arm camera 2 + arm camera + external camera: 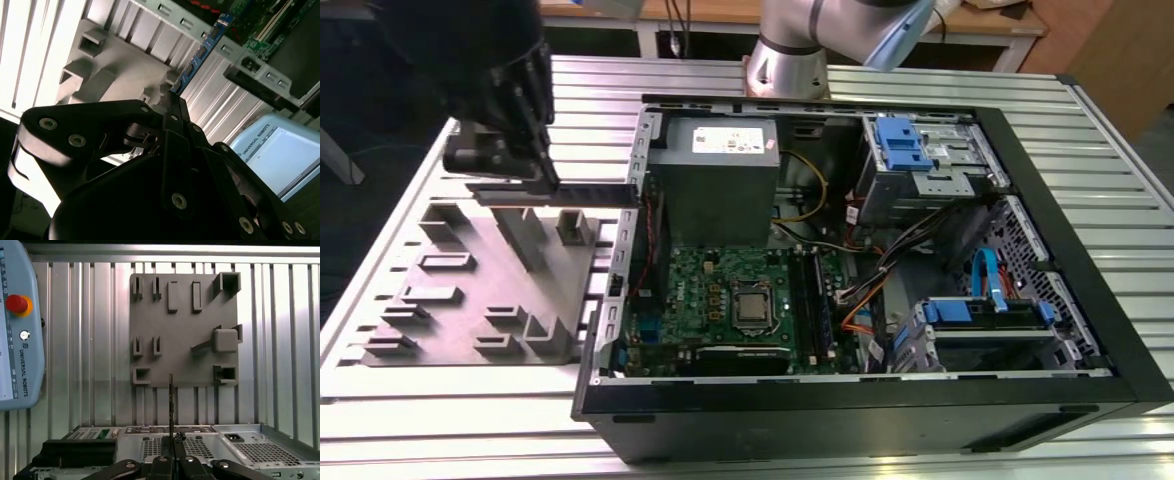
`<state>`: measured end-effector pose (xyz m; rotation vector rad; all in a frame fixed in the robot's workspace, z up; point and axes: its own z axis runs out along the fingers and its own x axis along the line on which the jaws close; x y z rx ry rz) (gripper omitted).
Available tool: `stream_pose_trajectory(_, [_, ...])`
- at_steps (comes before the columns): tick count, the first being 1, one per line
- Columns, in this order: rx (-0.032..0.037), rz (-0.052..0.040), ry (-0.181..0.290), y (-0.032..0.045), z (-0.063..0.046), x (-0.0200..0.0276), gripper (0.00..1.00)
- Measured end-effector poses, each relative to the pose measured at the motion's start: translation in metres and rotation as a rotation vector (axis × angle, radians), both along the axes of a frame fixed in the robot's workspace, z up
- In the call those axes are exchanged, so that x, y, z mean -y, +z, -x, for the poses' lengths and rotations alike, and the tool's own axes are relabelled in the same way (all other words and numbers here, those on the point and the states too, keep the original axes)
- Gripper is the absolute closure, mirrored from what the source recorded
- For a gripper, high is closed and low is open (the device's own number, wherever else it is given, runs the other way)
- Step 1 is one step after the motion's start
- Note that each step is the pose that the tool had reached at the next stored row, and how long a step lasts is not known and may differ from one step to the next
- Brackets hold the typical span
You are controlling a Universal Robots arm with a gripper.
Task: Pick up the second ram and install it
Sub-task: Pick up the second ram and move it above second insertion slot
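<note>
Ribbed aluminium table [440, 440] carries everything: an open computer case [1067, 300] on the exterior view's right and a grey fixture plate [467, 300] on the exterior view's left, just beside the case's wall. The arm [790, 50] rises at the far side of the table, behind the case. Its gripper [540, 178] hangs over the far part of the plate, clear of the upright slabs [534, 235] below it. The fingers are clamped tight on the ram [594, 193], which lies level in the air with one end reaching toward the case's wall and the other poking out past the fingers. In the second wrist view the gripper [172, 107] pinches the ram [200, 55] near its middle, and the stick runs away from the fingers, blue along its face, above the plate [115, 65]. In the first wrist view the ram [171, 400] shows edge-on as a thin dark line rising from the closed fingertips of the gripper [171, 460], with the plate [185, 365] beyond it and a teach pendant [20, 340] lying on the table to one side. Inside the case, the motherboard [714, 300] lies flat near the front, and the power supply [714, 180] sits farther back.
</note>
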<state>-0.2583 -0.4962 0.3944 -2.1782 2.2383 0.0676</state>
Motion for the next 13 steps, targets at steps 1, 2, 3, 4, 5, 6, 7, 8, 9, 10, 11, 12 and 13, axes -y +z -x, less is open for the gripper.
stream_pose_trajectory(1, [0.0,0.0,0.0,0.0,-0.004,0.0,0.92])
stream_pose_trajectory(2, [0.0,-0.0001,0.0,0.0,-0.008,0.0,0.92])
stream_pose_trajectory(3, [0.0,-0.0002,0.0,0.0,-0.013,0.0,0.92])
stream_pose_trajectory(4, [0.0,-0.0002,0.0,0.0,-0.017,0.0,0.92])
stream_pose_trajectory(5, [0.0,-0.0002,0.0,0.0,-0.022,0.0,0.92])
stream_pose_trajectory(6, [0.0,-0.0002,0.0,0.0,-0.026,0.0,0.92])
stream_pose_trajectory(7, [0.0,-0.0003,0.0,0.0,-0.03,0.0,0.92])
stream_pose_trajectory(8, [0.0,-0.0003,0.0,0.0,-0.035,0.0,0.92])
stream_pose_trajectory(9, [0.0001,-0.0004,0.0,-0.0001,-0.039,0.0,0.92])
stream_pose_trajectory(10, [0.0,-0.0004,0.0,0.0,-0.044,0.0,0.92])
stream_pose_trajectory(11, [0.0,-0.0004,0.0,0.0,-0.048,0.0,0.92])
stream_pose_trajectory(12, [0.0,-0.0004,0.0,0.0,-0.053,0.0,0.92])
stream_pose_trajectory(13, [-0.0001,-0.0004,0.0,0.0,-0.058,0.0,0.92])
